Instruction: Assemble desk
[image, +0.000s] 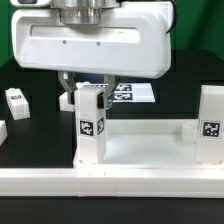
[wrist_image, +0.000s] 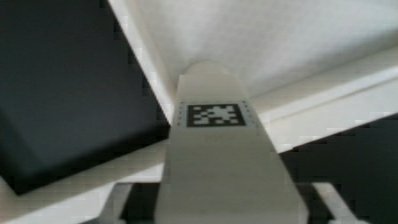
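The desk's white tabletop (image: 145, 150) lies flat near the front of the table. A white square leg (image: 92, 122) with a tag stands upright at its corner on the exterior view's left. A second tagged leg (image: 210, 125) stands at the corner on the exterior view's right. My gripper (image: 90, 95) comes down from above and is shut on the top of the first leg, one finger on each side. In the wrist view that leg (wrist_image: 217, 115) runs between my fingers (wrist_image: 134, 200) toward the tabletop (wrist_image: 267, 40). Its foot in the socket is hidden.
The marker board (image: 135, 93) lies behind the held leg. A small white block with dark marks (image: 17, 100) sits on the black table at the exterior view's left, with another white piece (image: 3, 130) at the edge. A white rail (image: 110, 185) runs along the front.
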